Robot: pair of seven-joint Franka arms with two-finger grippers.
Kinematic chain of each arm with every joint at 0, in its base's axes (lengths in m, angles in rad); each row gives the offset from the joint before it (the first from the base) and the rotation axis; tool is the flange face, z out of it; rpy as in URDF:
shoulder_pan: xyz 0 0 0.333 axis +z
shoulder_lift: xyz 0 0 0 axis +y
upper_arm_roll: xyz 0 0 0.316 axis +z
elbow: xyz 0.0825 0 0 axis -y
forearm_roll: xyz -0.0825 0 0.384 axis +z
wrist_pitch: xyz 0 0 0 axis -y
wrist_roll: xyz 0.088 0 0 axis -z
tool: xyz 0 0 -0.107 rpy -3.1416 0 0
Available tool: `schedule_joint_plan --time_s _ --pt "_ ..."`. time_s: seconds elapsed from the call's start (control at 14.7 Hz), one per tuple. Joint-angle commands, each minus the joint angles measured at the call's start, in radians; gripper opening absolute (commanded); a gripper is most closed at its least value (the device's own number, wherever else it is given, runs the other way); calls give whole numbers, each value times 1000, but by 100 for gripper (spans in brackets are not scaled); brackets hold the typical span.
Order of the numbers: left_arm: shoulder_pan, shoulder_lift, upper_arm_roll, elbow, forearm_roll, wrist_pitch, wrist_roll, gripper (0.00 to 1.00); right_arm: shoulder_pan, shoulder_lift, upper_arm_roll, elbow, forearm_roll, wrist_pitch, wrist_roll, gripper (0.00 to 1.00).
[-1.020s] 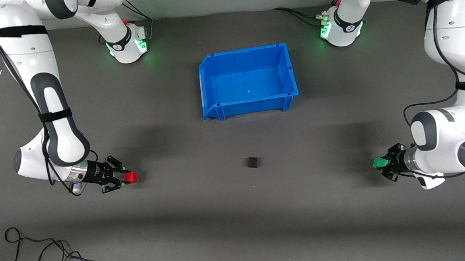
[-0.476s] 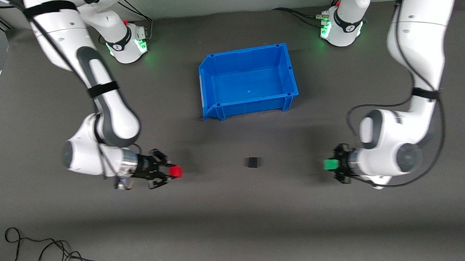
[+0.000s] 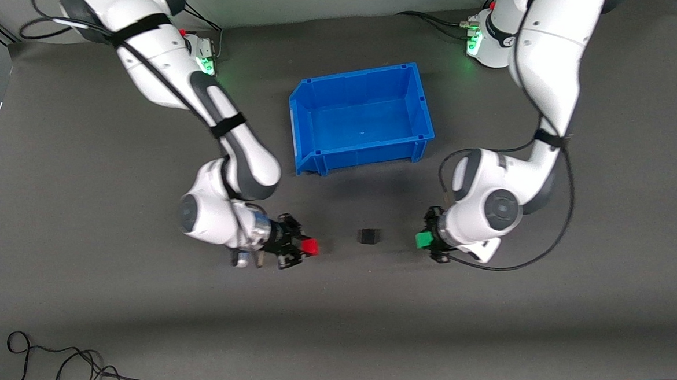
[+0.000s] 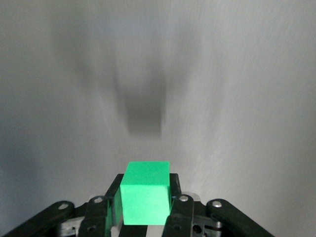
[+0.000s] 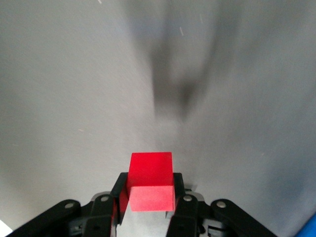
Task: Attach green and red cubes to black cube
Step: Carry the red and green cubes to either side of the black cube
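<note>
The small black cube (image 3: 369,236) sits on the dark table mat between the two grippers. My right gripper (image 3: 305,248) is shut on the red cube (image 3: 310,247), low over the mat beside the black cube toward the right arm's end; the red cube also shows between the fingers in the right wrist view (image 5: 150,181). My left gripper (image 3: 428,240) is shut on the green cube (image 3: 423,240), beside the black cube toward the left arm's end; it also shows in the left wrist view (image 4: 145,192). Both wrist views show a blurred dark shape ahead of the held cube.
An empty blue bin (image 3: 421,101) stands on the mat farther from the front camera than the black cube. A loose black cable (image 3: 64,372) lies near the table's front edge toward the right arm's end.
Both arms have swept inward toward the black cube, each carrying its cube. The black cube and the bin have not moved.
</note>
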Motion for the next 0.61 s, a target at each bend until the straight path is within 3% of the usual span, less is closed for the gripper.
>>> schedule_joint_plan --time_s 0.0,0.54 --pt "-67 41 16 5 -15 81 -44 14 64 62 -14 66 19 49 94 30" --pt "-141 71 16 7 -11 127 -103 14 160 119 -14 67 19 163 279 30"
